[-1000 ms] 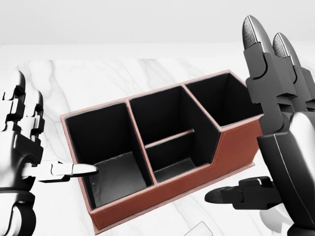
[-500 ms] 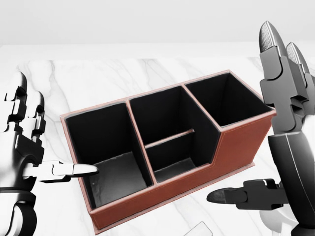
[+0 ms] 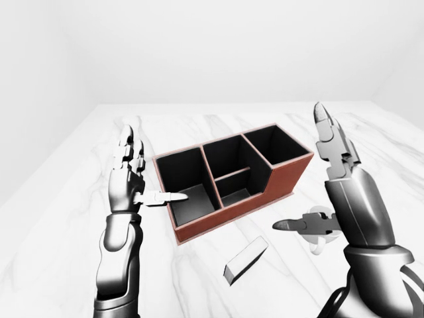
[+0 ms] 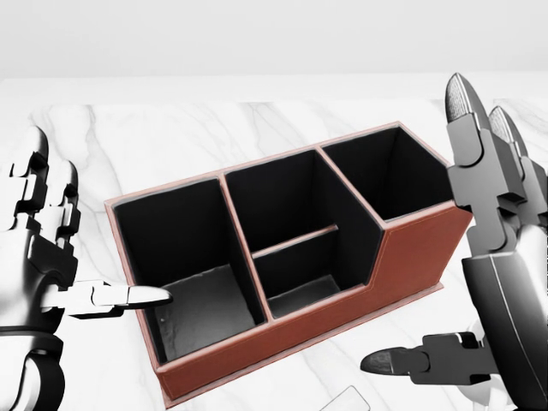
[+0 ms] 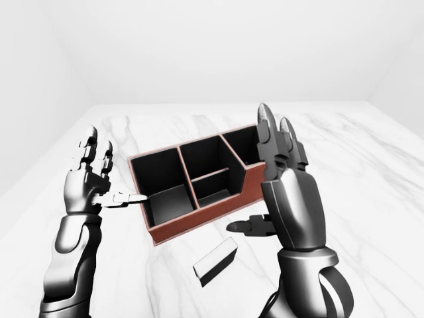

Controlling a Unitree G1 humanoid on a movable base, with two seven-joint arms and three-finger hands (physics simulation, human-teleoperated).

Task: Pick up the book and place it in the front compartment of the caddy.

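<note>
the book (image 3: 245, 260) lies flat on the marble tabletop (image 3: 79, 218), just below the red-brown caddy (image 3: 291, 177) in the left-eye view, not yet grasped. left hand (image 3: 129, 175) and right hand (image 3: 331, 179) hover with fingers spread, empty; pickup and placement both remain, judging by this.

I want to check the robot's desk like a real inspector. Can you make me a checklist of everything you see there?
Surface: white marble table, bare around the things.
Job's things: brown caddy with black compartments, all empty; grey book lying flat on the table below the caddy in the left-eye view, not touched.
Clutter: a small white ring-shaped thing partly hidden behind the right hand; cannot tell what it is.
Hands: left hand open, thumb pointing at the caddy's left end; right hand open, raised by the caddy's right end. Both hold nothing.
Cables: nothing seen.
Surroundings: plain white walls.
</note>
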